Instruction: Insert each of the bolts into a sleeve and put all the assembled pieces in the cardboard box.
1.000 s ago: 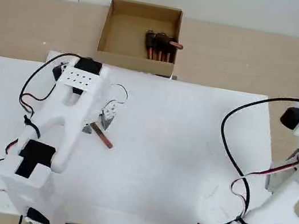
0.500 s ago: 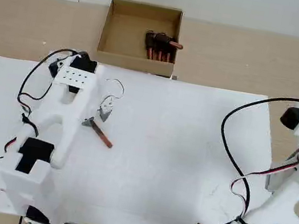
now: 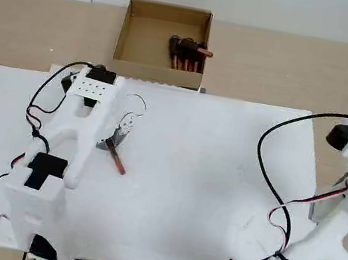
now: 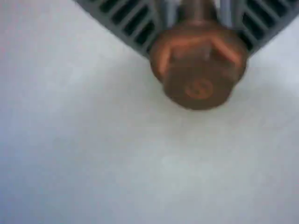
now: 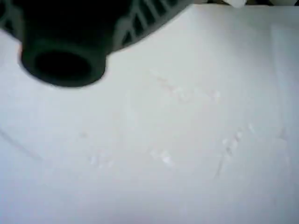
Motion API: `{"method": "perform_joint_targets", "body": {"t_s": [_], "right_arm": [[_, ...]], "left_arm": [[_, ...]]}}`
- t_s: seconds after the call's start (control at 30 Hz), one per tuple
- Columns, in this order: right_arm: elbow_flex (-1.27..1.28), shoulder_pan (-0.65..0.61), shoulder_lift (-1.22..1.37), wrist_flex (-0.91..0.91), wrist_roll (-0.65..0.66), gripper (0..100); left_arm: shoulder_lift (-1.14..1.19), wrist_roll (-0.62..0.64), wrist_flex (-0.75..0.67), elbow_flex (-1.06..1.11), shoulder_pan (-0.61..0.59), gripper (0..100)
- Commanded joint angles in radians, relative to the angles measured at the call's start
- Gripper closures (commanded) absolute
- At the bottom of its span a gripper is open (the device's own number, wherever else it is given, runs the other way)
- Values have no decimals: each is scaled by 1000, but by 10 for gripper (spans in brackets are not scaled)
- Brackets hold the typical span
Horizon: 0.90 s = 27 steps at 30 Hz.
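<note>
White paper sheet [image 3: 206, 176] on a tan table. High view: left gripper [image 3: 113, 144] clamped on a copper hex-head bolt [image 3: 118, 161] over the paper, well apart from the brown cardboard box [image 3: 131, 35]. Left wrist: ribbed fingers [image 4: 126, 14] pinch its shank. Right wrist: right gripper [image 5: 117, 21] looks to be grasping a black tubular sleeve [image 5: 63, 60].

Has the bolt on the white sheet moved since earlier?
Yes: the bolt in the left hand swung its free end slightly away from the cardboard box.
</note>
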Motion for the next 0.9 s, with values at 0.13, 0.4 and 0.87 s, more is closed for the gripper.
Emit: {"method": "perform_joint_targets", "body": {"t_s": [0.13,0.4,0.87], "right_arm": [[-11,4,-36,5,11,995],[-58,-31,-228,5,3,995],[207,-174,-788,-136,-17,995]], "left_arm": [[32,-2,66,-47,5,995],[-163,-8,252,-294,60,995],[-583,-212,255,-252,66,995]]}}
